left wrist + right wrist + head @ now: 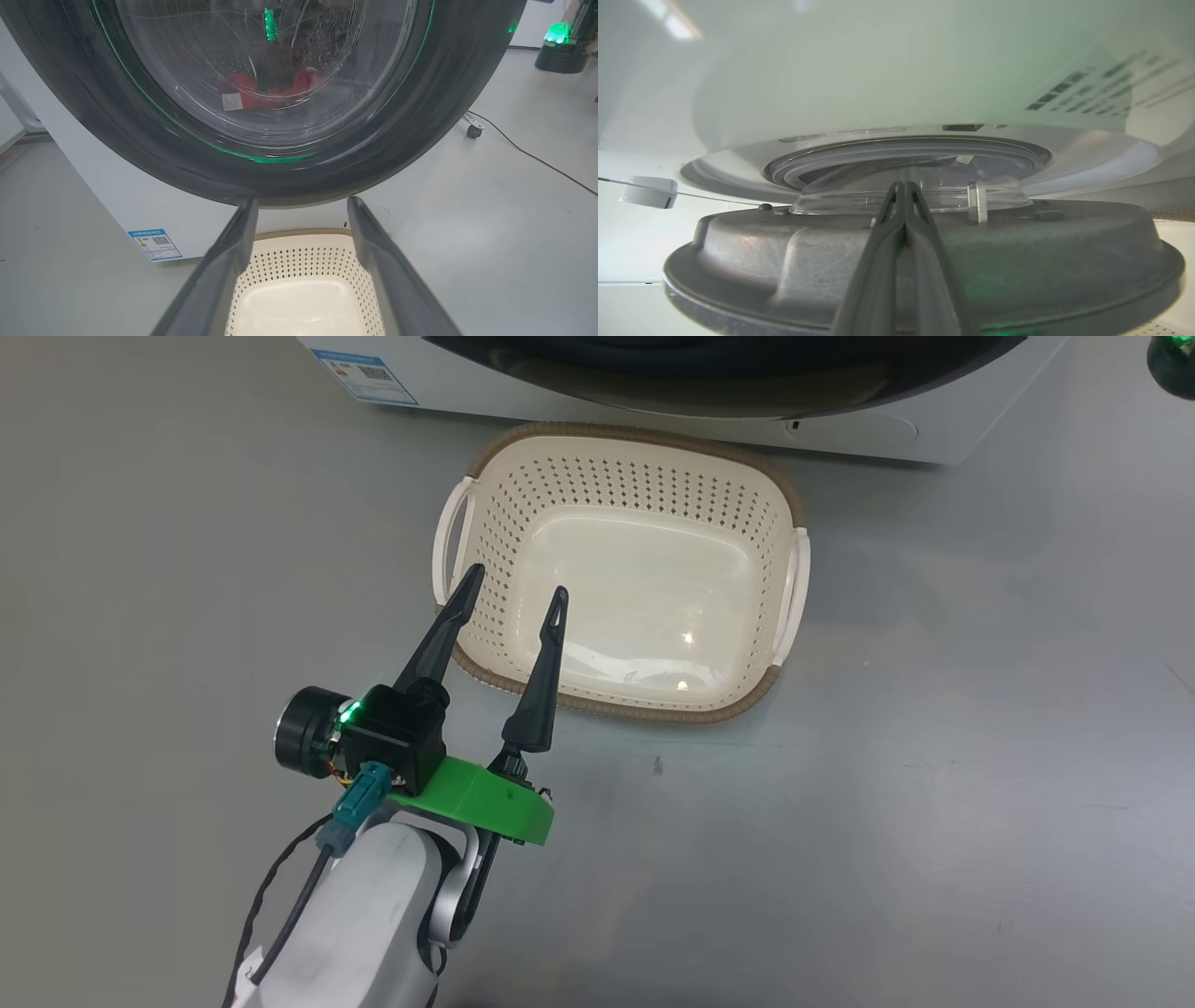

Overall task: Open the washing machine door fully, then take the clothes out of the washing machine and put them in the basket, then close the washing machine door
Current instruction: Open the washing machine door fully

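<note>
Hovering spread, my left gripper (514, 586) is over the near rim of the basket (644, 432) on smooth grey floor (934, 756). Just beyond stands the washing machine (887, 434), red clothes (240, 86) behind its door (117, 130). My right gripper (903, 185), pressed together, points across that door's inner side.

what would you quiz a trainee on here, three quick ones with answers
1. True or false: the clothes lie in the basket.
2. The left hand is: A open and holding nothing, B shut on the basket's rim, C shut on the clothes.
3. Fill in: the right hand has its fingers ___ at the black inner side of the washing machine door.
Key: 1 false, the clothes show behind the door's glass and the basket is empty; 2 A; 3 shut.
</note>
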Available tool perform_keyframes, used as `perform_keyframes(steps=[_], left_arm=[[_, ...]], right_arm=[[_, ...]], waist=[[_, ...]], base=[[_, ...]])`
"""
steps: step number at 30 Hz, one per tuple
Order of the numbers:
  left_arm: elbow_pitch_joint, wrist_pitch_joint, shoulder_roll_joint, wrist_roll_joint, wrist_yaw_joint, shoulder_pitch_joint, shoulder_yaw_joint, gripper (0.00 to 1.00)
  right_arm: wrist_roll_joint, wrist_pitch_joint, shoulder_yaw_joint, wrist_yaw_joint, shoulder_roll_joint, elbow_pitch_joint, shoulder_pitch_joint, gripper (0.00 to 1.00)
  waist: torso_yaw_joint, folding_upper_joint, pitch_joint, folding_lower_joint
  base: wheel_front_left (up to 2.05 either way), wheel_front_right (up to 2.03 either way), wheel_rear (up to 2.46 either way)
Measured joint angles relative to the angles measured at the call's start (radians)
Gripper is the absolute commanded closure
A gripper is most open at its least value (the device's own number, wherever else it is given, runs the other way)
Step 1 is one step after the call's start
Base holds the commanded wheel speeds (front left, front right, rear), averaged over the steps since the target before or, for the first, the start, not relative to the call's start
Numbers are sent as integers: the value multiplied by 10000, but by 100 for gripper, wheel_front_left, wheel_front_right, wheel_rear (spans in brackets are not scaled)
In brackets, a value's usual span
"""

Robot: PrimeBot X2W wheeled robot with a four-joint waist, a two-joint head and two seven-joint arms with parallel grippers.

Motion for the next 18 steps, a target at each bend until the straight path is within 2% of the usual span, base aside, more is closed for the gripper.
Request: perform_keyframes(steps=[18], left_arm=[[384, 0, -2, 31, 2, 44, 15, 0]], right_arm=[[234, 1062, 479, 514, 393, 226, 972, 100]], waist=[[-344, 0, -669, 0]], base=[[0, 0, 0]])
